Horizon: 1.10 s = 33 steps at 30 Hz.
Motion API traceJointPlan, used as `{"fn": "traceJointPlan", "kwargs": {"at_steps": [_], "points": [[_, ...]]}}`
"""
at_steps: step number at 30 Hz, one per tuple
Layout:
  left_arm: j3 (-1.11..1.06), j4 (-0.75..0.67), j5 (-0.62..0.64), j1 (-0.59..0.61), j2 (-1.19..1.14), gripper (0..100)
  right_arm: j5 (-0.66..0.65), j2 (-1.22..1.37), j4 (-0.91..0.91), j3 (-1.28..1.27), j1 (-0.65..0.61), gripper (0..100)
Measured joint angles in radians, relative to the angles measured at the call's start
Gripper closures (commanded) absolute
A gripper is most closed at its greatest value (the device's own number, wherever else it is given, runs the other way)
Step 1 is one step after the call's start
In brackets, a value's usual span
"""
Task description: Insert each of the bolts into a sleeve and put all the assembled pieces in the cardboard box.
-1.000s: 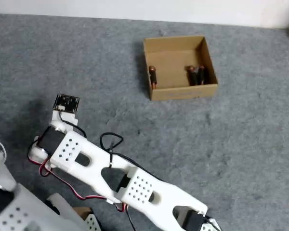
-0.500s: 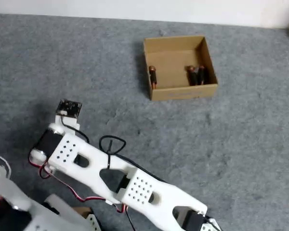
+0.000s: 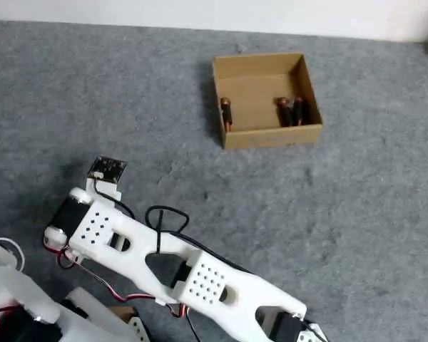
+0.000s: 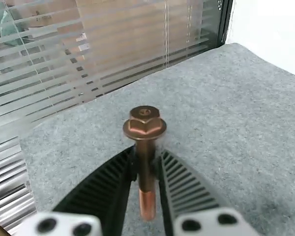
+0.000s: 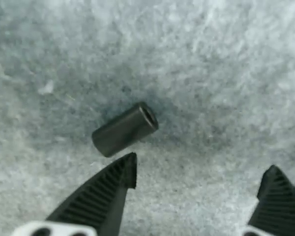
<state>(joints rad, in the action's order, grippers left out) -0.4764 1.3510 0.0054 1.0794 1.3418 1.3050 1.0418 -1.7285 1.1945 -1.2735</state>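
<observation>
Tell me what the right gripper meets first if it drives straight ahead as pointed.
Probably the grey mat: the open right gripper points at it, with the dark sleeve lying off-centre, just beyond one fingertip. That finger could touch the sleeve first; depth is unclear.

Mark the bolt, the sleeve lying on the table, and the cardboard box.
bolt (image 4: 145, 160): left wrist view, on its shank.
sleeve (image 5: 123, 131): right wrist view, on the middle of its side.
cardboard box (image 3: 271, 137): high view, on its near outer wall.

White perforated arm, black cable, red wires, ribbed black right gripper
</observation>
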Motion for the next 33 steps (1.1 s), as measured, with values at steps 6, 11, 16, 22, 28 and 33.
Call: {"fn": "traceJointPlan", "kwargs": {"at_steps": [6,11,16,22,28,33], "points": [[0.000,0.000,0.000,-0.002,0.000,100,0.000,0.003,0.000,0.000,0.000,64.9],[0.000,0.000,0.000,-0.002,0.000,100,0.000,0.092,0.018,0.002,-0.002,82.8],[0.000,0.000,0.000,-0.002,0.000,100,0.002,0.164,0.037,0.005,0.002,89.6],[-0.018,0.000,0.000,-0.002,0.003,100,-0.002,0.184,0.034,0.044,0.002,89.4],[-0.023,0.000,0.000,-0.002,0.006,100,-0.002,0.199,-0.011,0.098,0.012,89.2],[-0.023,0.000,0.000,-0.002,0.006,100,-0.074,0.178,-0.018,0.158,0.028,89.6]]}}
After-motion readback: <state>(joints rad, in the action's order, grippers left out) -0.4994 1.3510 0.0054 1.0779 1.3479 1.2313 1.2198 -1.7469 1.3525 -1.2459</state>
